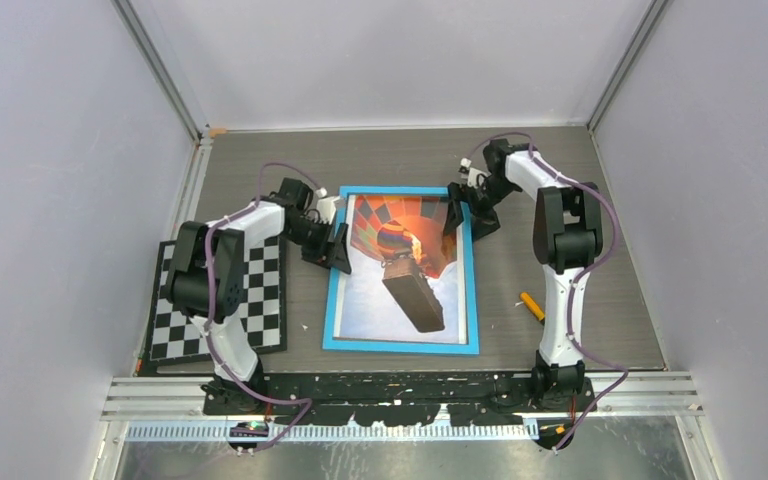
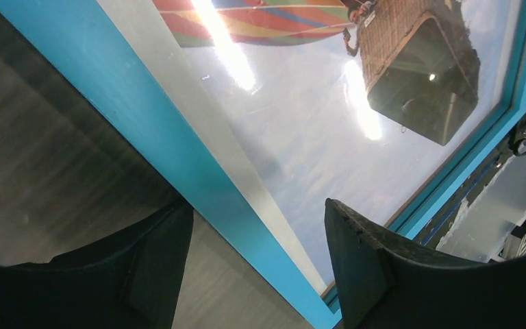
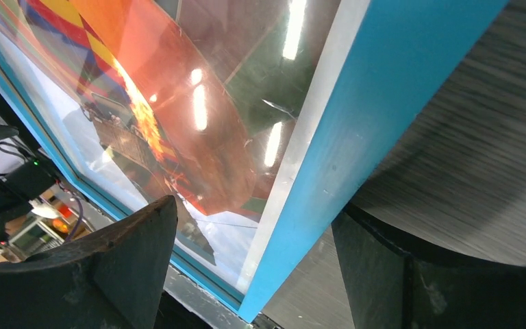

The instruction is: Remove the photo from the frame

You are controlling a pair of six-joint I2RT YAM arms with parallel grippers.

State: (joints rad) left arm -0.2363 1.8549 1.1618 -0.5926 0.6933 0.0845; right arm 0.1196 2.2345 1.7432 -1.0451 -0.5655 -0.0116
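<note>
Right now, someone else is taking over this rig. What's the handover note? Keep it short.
Grippers: the left gripper is open, straddling the left blue border of the frame toward its far end, not clamped. The right gripper is open, straddling the right border near the far corner.
Things: frame lies flat and face up on the table; the photo sits inside it.
Done: nothing taken out yet.
Left: grip and probably turn the frame over to reach its back, then free the photo and lift it out.

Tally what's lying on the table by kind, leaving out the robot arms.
Picture frame: 1
Photo, in the frame: 1
Checkerboard: 1
Small orange pen-like item: 1
Total: 4
</note>
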